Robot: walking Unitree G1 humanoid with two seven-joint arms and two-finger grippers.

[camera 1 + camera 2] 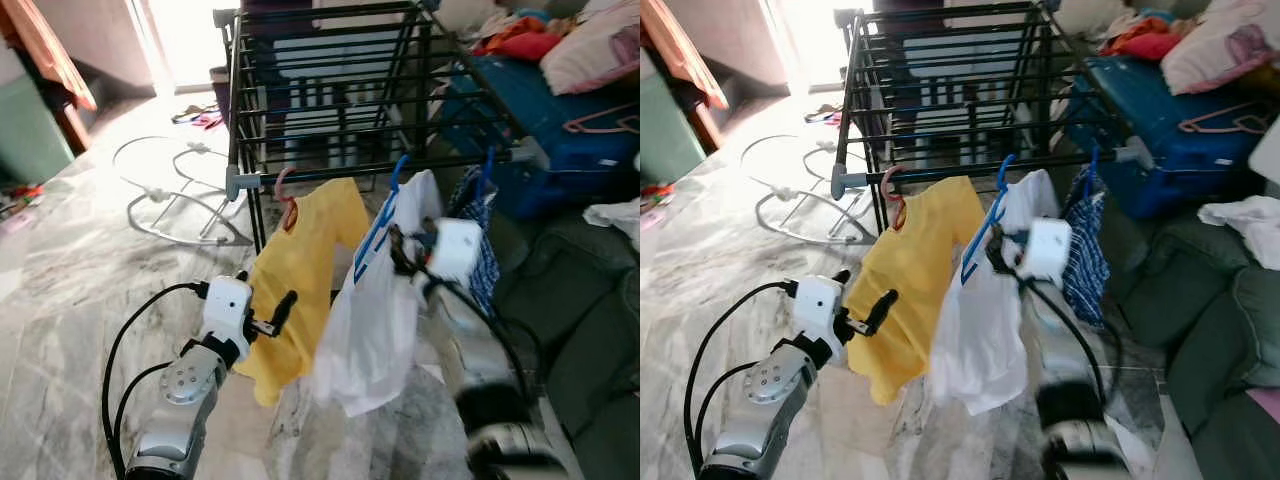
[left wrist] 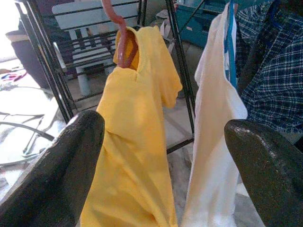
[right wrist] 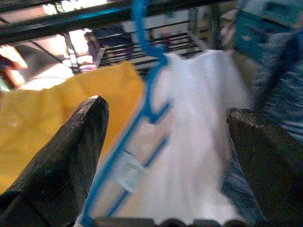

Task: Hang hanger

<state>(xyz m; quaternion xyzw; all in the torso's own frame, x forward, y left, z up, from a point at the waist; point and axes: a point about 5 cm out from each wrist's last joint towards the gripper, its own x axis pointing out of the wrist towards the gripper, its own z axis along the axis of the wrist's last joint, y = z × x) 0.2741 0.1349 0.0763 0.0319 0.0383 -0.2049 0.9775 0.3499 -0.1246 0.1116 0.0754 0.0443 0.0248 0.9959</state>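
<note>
A black drying rack stands ahead, with three garments hung on its front rail. A yellow shirt hangs on a pink hanger. Beside it a white garment hangs on a blue hanger whose hook sits over the rail. A blue plaid garment hangs to the right. My right gripper is open just in front of the blue hanger, its fingers on either side and apart from it. My left gripper is open and empty, close before the yellow shirt.
A white tubular frame stands on the marble floor left of the rack. A blue case with a pink hanger on it sits at the right, clothes piled behind. A dark sofa fills the right side.
</note>
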